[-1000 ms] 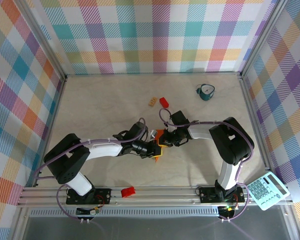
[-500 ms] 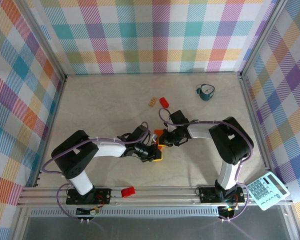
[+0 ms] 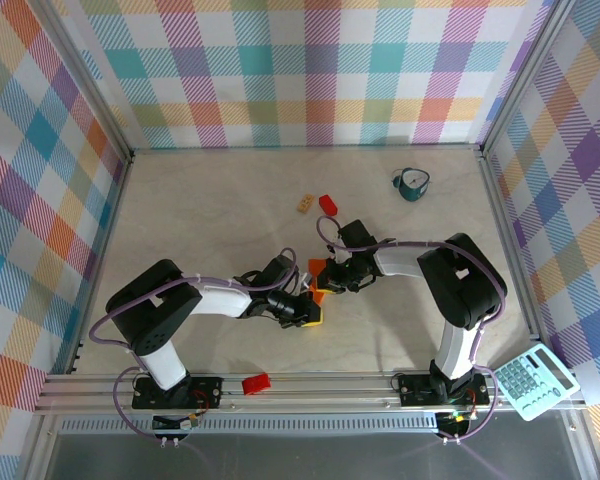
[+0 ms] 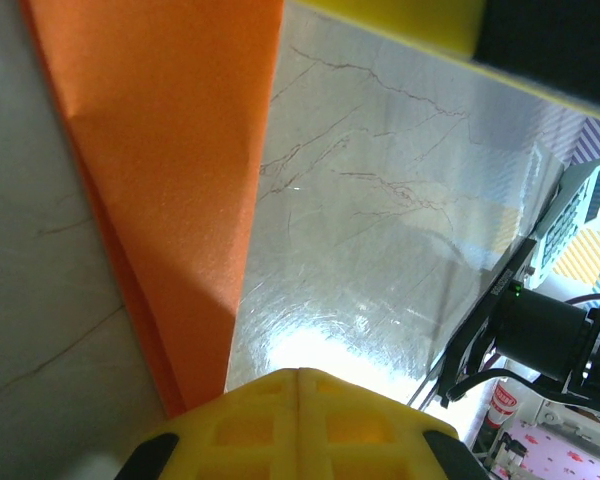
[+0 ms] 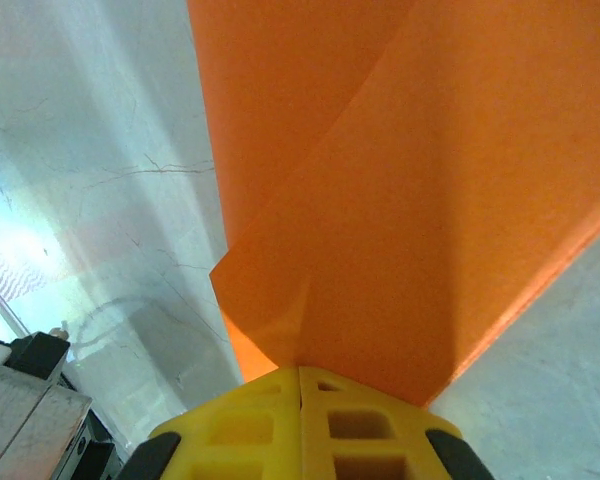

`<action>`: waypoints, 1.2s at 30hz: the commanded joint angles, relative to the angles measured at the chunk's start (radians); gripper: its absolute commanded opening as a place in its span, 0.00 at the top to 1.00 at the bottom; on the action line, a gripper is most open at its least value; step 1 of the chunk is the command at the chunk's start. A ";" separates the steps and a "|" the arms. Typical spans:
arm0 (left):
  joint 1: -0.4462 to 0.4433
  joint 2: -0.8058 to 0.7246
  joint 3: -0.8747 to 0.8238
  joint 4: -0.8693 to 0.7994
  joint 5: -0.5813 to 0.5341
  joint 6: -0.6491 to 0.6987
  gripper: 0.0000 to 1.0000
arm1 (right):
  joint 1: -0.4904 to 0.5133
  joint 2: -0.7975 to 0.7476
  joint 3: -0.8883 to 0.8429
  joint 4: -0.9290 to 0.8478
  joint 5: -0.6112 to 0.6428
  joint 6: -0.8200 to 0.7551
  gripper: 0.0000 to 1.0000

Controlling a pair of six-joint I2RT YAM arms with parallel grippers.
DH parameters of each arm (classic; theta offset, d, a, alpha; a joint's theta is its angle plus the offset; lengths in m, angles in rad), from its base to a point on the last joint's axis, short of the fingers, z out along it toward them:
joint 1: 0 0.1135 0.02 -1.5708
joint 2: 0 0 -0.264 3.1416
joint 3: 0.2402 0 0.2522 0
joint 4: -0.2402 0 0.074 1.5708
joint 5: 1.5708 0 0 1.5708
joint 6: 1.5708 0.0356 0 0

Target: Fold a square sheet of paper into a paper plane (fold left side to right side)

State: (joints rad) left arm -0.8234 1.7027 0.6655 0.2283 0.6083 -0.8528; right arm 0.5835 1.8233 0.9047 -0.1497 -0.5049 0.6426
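**Both grippers shut at the orange paper**

I look down from the top camera. The orange paper (image 3: 318,270) lies near the middle of the table (image 3: 210,220). It is folded and small. My two grippers meet at it.

The left gripper (image 3: 313,313) comes in from 9 o'clock. The right gripper (image 3: 327,287) comes in from 3 o'clock. The left one sits at about 7 o'clock from the right one, just beside it.

In the left wrist camera, the left gripper (image 4: 300,372) has its yellow jaws pressed together. The paper (image 4: 170,180) runs up toward 11 o'clock. Its thin end touches the left side of the tips.

In the right wrist camera, the right gripper (image 5: 300,368) has its jaws together too. The paper (image 5: 410,180) spreads out from the tips toward 12 o'clock, with a fold in it. I cannot tell if the paper is pinched between the jaws or just pressed under them.

A red block (image 3: 328,204) and a tan block (image 3: 305,204) sit side by side at 12 o'clock from the paper. A teal cup (image 3: 412,183) stands at 2 o'clock. A calculator (image 3: 535,380) lies at 4 o'clock, off the table.
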 commanded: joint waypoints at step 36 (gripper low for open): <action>-0.073 -0.050 -0.116 0.072 -0.043 -0.085 1.00 | 0.016 0.064 0.010 -0.206 0.144 -0.052 0.99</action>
State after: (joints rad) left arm -0.8734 1.6817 0.5888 0.3332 0.5385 -0.9009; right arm 0.5911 1.8339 0.9466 -0.2272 -0.4797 0.6125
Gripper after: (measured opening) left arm 0.050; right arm 0.050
